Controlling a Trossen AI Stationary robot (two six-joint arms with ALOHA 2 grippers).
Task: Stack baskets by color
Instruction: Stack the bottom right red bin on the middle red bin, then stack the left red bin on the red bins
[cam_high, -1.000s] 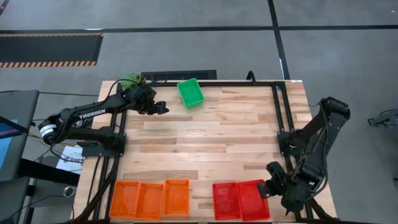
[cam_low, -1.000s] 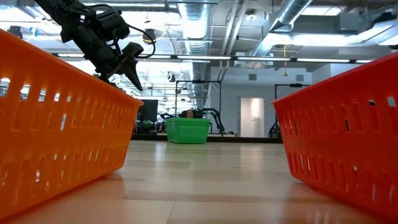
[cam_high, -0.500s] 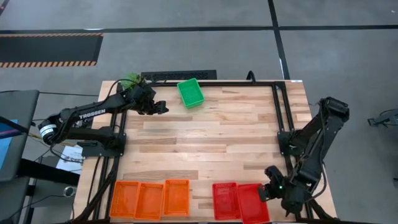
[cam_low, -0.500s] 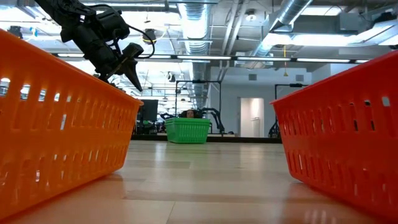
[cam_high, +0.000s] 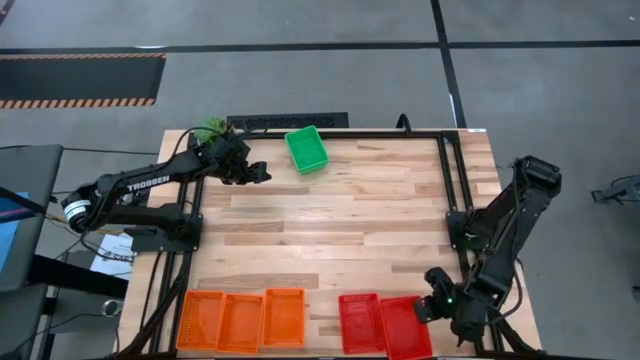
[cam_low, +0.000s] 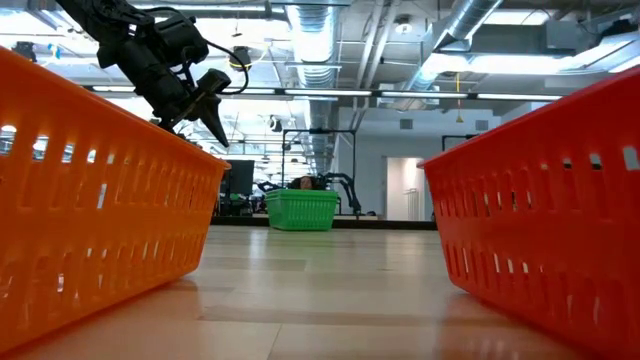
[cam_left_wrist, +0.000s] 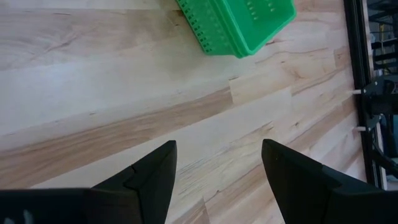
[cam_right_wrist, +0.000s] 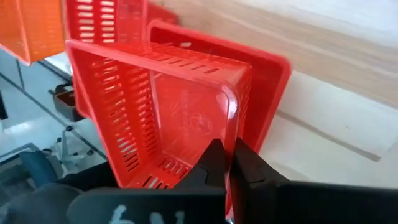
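A green basket (cam_high: 305, 149) stands on its base at the table's far middle, also in the left wrist view (cam_left_wrist: 242, 22). My left gripper (cam_high: 262, 173) hangs open above the table, left of the green basket. Three orange baskets (cam_high: 241, 320) sit in a row at the near left edge. At the near right, one red basket (cam_high: 360, 322) sits flat. My right gripper (cam_high: 425, 308) is shut on another red basket (cam_right_wrist: 161, 112), tilted over a third red one (cam_right_wrist: 270, 78). My right gripper pinches the rim of the red basket's wall (cam_right_wrist: 231, 134) close to a corner, the wall standing between its two fingers. The fingers slant down from the table's right side. The basket is tilted, its far part down inside the red basket beneath it.
A leafy green plant (cam_high: 210, 130) stands at the far left corner behind my left arm. A black bar (cam_high: 288, 121) lies along the far edge. Bare wood (cam_high: 330, 230) fills the table's middle. In the low view an orange basket (cam_low: 100, 200) and a red one (cam_low: 540, 220) flank the camera.
My right gripper has gone down with the red basket, lowering it onto the red basket below. The neighbouring red basket has slid a little toward the table's left.
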